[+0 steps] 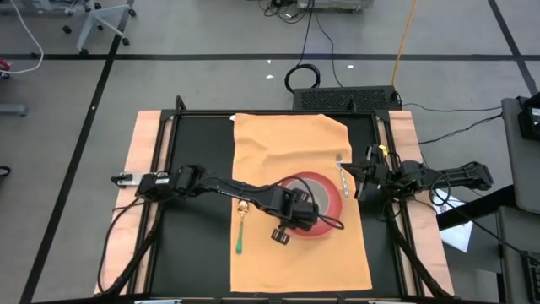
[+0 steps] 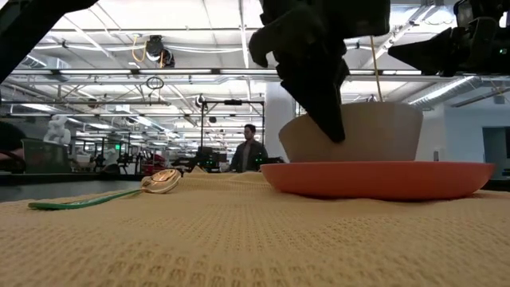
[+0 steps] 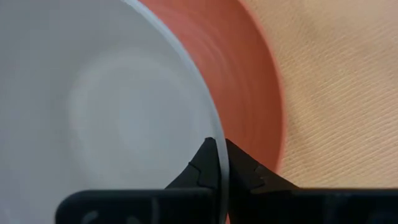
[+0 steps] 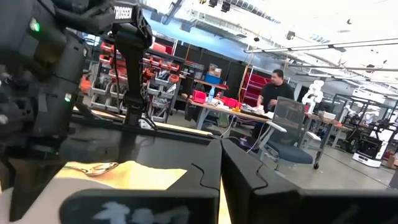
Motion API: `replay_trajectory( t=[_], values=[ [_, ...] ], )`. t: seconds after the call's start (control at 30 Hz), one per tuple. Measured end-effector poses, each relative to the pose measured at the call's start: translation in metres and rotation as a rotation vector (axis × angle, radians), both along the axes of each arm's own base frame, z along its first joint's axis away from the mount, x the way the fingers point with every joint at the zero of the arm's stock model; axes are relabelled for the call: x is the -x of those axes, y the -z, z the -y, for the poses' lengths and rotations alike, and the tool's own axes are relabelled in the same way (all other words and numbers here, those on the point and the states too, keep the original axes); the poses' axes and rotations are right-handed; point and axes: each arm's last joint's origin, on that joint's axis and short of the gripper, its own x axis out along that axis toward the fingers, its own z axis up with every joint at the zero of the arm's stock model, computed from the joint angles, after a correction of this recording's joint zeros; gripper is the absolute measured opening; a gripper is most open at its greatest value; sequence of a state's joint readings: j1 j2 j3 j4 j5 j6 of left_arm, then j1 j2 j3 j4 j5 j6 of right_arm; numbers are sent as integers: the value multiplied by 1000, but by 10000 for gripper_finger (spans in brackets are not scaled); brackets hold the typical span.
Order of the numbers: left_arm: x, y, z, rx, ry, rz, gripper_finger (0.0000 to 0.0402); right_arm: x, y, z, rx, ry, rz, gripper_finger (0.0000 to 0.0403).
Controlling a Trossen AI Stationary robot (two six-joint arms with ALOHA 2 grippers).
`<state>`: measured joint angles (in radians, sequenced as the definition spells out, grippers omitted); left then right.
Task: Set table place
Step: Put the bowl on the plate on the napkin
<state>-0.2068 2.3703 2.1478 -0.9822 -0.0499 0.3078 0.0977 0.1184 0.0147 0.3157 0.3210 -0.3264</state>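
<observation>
Left gripper (image 3: 221, 163) clenched on white bowl (image 2: 355, 131) rim, on red plate (image 2: 374, 178). Right gripper (image 1: 364, 176) closed, at mat's right edge. Mat (image 1: 287, 245) lay mid-table: soft, wrinkle-prone; pinch edges.

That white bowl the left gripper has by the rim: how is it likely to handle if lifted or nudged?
The white bowl looks rigid and smooth, so the left gripper, shut on its thin rim, may slip. Held at one edge, it would probably tilt. Its broad base on the red plate suggests it slides rather than tips. It is possibly breakable.
</observation>
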Motion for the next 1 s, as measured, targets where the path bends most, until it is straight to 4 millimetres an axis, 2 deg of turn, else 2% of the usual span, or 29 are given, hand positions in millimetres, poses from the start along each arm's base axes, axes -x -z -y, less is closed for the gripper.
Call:
replay_trajectory(
  t=[0.27, 0.8, 1.0],
  values=[
    [-1, 11, -5, -6, -15, 3, 6, 0, 0, 0, 0, 0, 0, 0],
    [-1, 12, -5, -10, -2, 3, 4, 0, 0, 0, 0, 0, -1, 0],
    [-1, 16, -6, 3, -1, -10, 43, 0, 0, 0, 0, 0, 0, 0]
  ],
)
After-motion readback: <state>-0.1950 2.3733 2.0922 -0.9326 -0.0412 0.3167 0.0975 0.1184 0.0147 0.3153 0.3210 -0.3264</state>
